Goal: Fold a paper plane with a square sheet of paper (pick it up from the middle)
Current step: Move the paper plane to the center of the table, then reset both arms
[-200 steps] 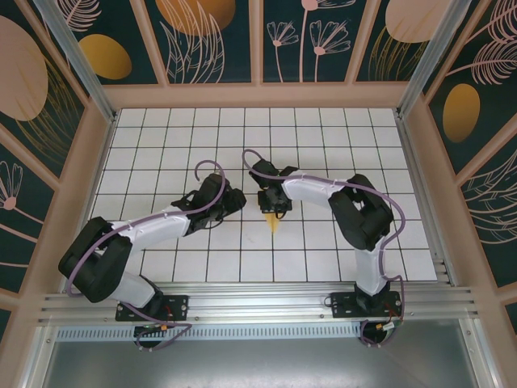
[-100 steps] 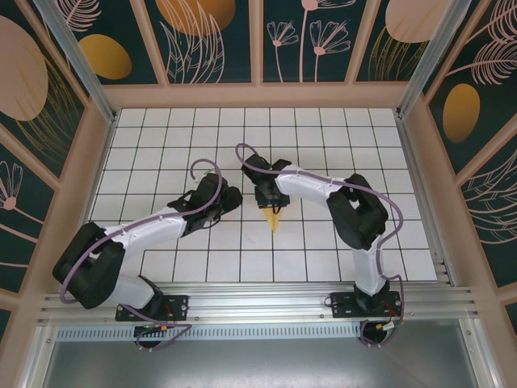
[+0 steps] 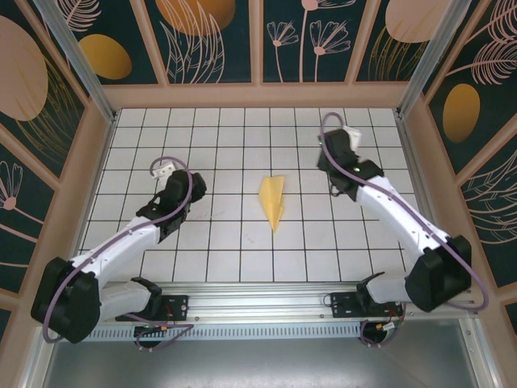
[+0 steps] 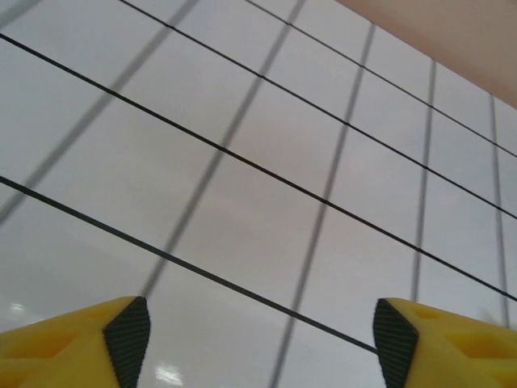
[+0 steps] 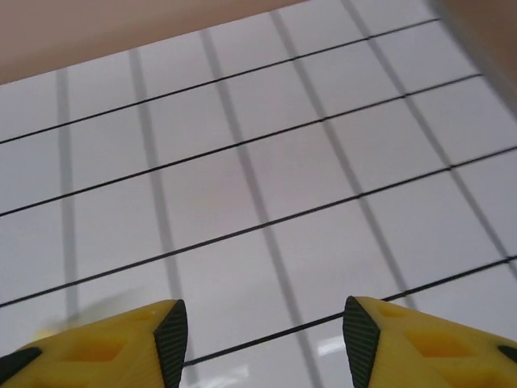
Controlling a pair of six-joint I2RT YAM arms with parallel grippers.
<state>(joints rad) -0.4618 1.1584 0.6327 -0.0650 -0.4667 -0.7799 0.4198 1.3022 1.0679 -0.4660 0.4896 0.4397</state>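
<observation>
Top external view: the slim pointed dart of pale yellow paper, the paper plane (image 3: 272, 202), lies flat on the white tiled table with black grid lines (image 3: 371, 242), about midway between left and right. Its sharp tip points toward the near edge and its wider tail toward the far wall. Nothing touches it. The white-and-black left arm (image 3: 137, 234) reaches toward the far left, its wrist well apart from the plane on the left side. The right arm (image 3: 396, 210) stretches toward the far right, its wrist likewise well apart from the plane. Dark teal wall panels painted with leaves and orange ovals (image 3: 218, 40) enclose the table.

From this height the finger gaps are hard to judge; the wrist cameras settle them. In the left wrist view the left gripper (image 4: 262, 343) has its yellow, black-tipped fingers (image 4: 128, 339) spread wide, with only bare tiles between them and a peach-coloured border (image 4: 452, 32) at the upper right. In the right wrist view the right gripper (image 5: 265, 339) is also spread, its fingers (image 5: 171, 339) framing bare tiles, with the same peach border along the top.
</observation>
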